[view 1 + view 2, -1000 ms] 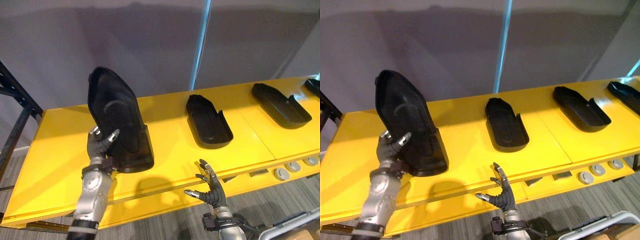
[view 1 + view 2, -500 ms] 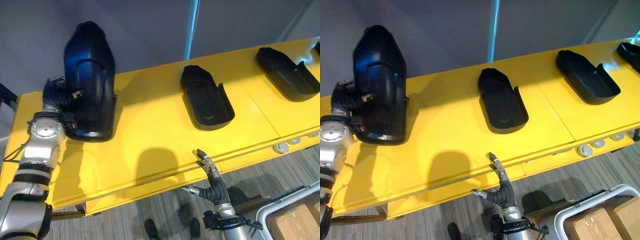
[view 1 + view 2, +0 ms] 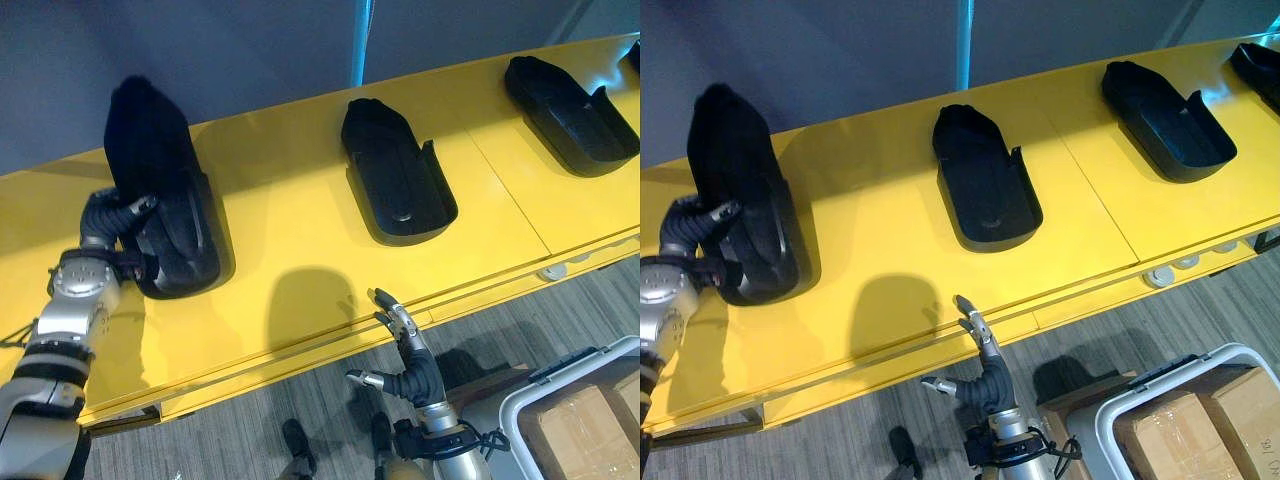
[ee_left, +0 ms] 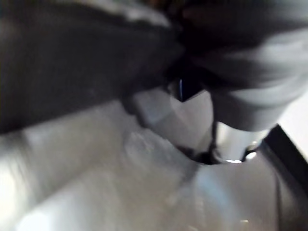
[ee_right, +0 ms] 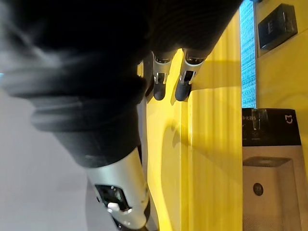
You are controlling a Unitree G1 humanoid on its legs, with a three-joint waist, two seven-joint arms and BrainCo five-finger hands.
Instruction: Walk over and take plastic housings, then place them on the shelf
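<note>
L hand (image 3: pixel 105 215) fingers curled round housing (image 3: pixel 165 195) at desk (image 3: pixel 290 235); R hand (image 3: pixel 410 368) spread. Prob. stiff, light, slick: grip rim.

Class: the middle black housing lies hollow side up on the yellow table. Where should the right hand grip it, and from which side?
Probably its near-end rim, from the front of the table: the middle housing lies hollow side up, so the right hand could hook fingers inside that raised wall, thumb outside.
</note>
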